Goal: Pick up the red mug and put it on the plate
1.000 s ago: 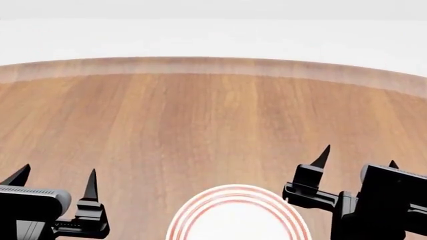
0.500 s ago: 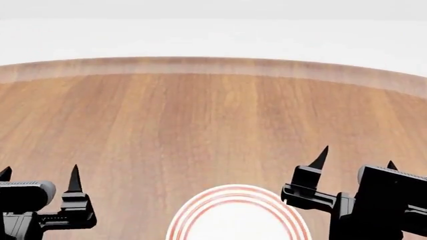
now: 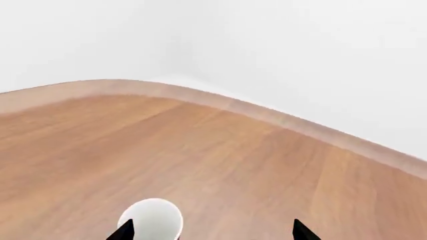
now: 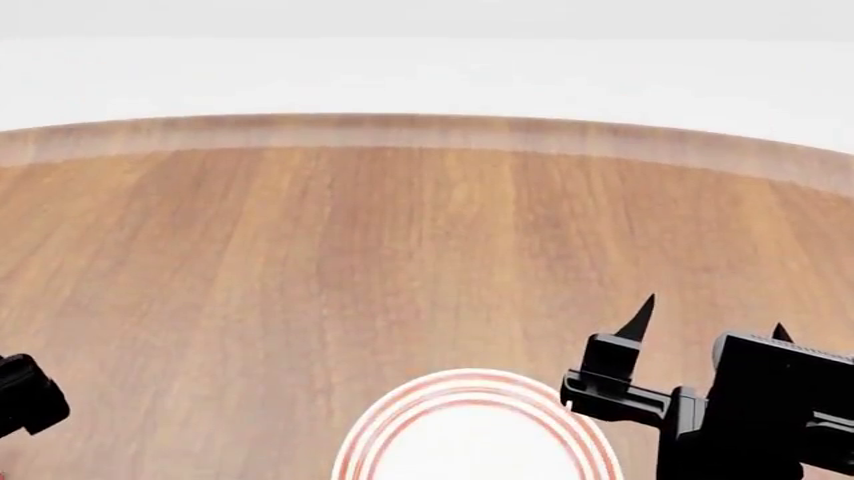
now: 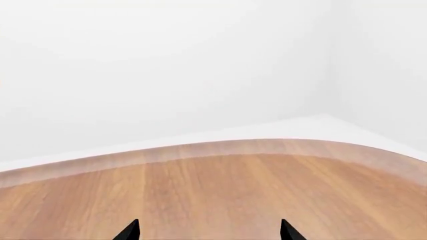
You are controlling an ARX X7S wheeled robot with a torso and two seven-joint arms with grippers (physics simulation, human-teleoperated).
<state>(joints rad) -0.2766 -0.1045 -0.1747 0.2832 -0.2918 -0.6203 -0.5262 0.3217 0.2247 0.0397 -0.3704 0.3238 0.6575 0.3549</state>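
Observation:
The plate [image 4: 400,425], white with red rings, lies at the near edge of the wooden table, cut off by the head view's bottom. My right gripper [image 4: 714,320] is open and empty just right of the plate; its tips show wide apart in the right wrist view [image 5: 208,232]. My left gripper [image 3: 213,232] is open and empty; only a black part of that arm [image 4: 27,395] shows in the head view. A round white mug top [image 3: 152,220] sits by one left fingertip; no red shows on it, so I cannot tell which mug it is. No red mug shows.
The wooden table [image 4: 427,230] has a curved far edge with a white wall behind it. The same curved edge shows in the left wrist view [image 3: 267,112] and the right wrist view [image 5: 233,147].
My left gripper has moved down and left, almost out of the head view. The right gripper and the plate have barely moved.

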